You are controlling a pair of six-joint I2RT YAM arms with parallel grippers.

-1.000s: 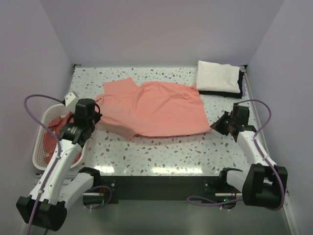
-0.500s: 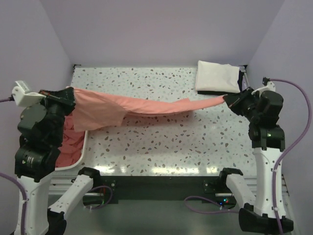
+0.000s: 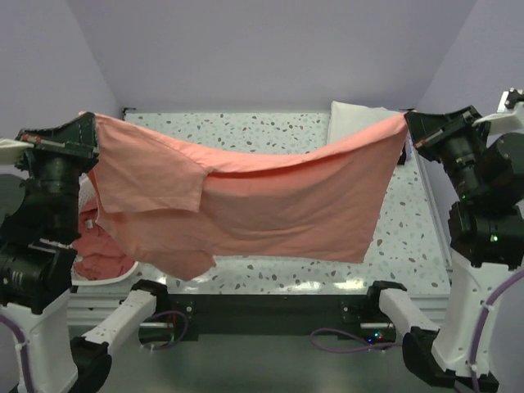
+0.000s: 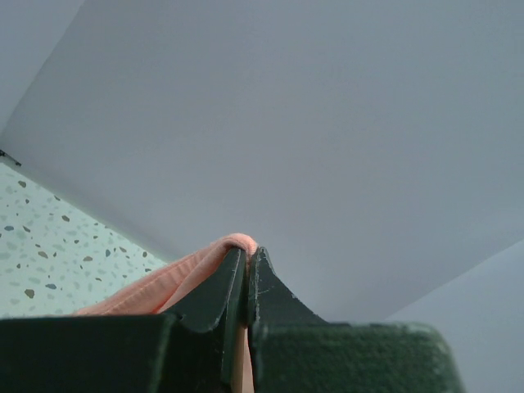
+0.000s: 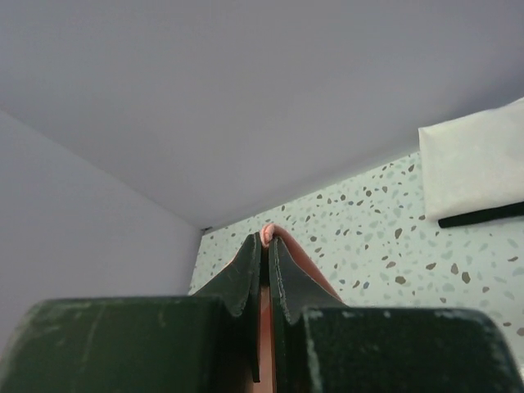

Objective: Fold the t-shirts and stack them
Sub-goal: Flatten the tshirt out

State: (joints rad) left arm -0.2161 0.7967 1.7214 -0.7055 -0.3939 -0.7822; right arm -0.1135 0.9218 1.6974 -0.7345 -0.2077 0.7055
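Speckled table below, we are holding one t-shirt aloft, left gripper and right gripper each pinching a corner, one white pile behind.

A salmon-pink t-shirt hangs stretched above the speckled counter, one upper corner pinched in the left end effector, the other in the right end effector, beside more pink shirts in a white basket.
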